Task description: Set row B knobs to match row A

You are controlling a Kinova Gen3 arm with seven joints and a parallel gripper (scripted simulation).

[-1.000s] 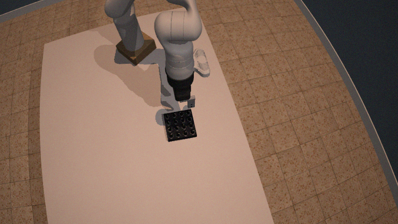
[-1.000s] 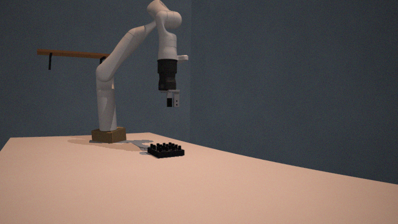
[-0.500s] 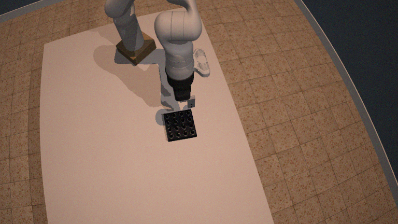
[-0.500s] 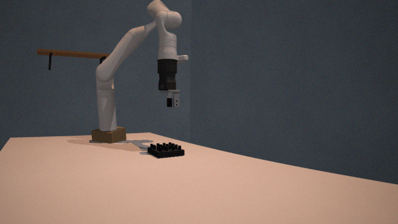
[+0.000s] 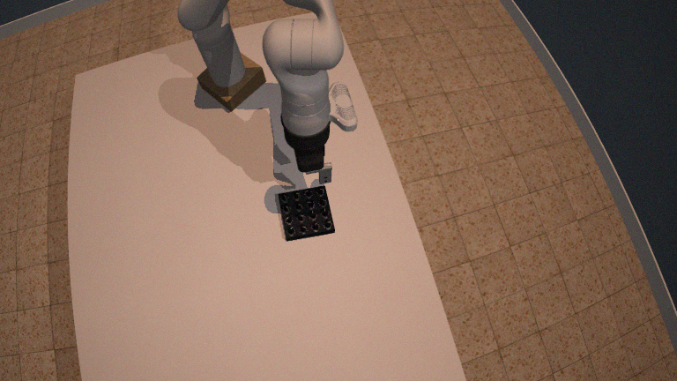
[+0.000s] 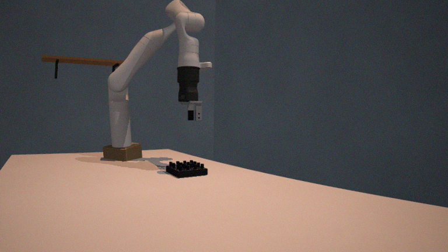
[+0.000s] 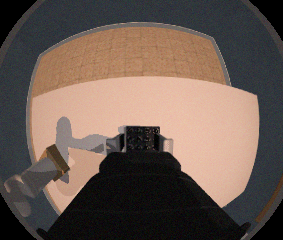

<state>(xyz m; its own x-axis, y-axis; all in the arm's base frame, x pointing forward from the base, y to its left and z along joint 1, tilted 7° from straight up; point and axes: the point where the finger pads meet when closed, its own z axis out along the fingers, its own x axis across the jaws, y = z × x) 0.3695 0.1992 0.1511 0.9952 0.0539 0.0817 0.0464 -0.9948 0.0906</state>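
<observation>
one robot arm point(image 5: 302, 45) point(image 6: 188, 51) with two jaws, one knob box point(image 5: 306, 212) point(image 6: 186, 171) point(image 7: 142, 139) bearing sixteen knobs in four rows of four, one bench point(image 5: 224, 296) point(image 6: 198, 216) point(image 7: 206, 115), one wooden base block point(image 5: 230, 102) point(image 6: 114, 154) point(image 7: 57, 161), one wall shelf point(image 6: 79, 60) point(image 7: 275, 192) with two black brackets

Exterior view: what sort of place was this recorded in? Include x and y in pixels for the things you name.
Possibly a plain lab or workshop room: an arm point(image 5: 303, 47) point(image 6: 135, 54) on a table point(image 5: 199, 281) point(image 6: 231, 209) point(image 7: 206, 115), dark blue walls point(image 6: 330, 70), and a wooden wall shelf point(image 6: 82, 60).
</observation>
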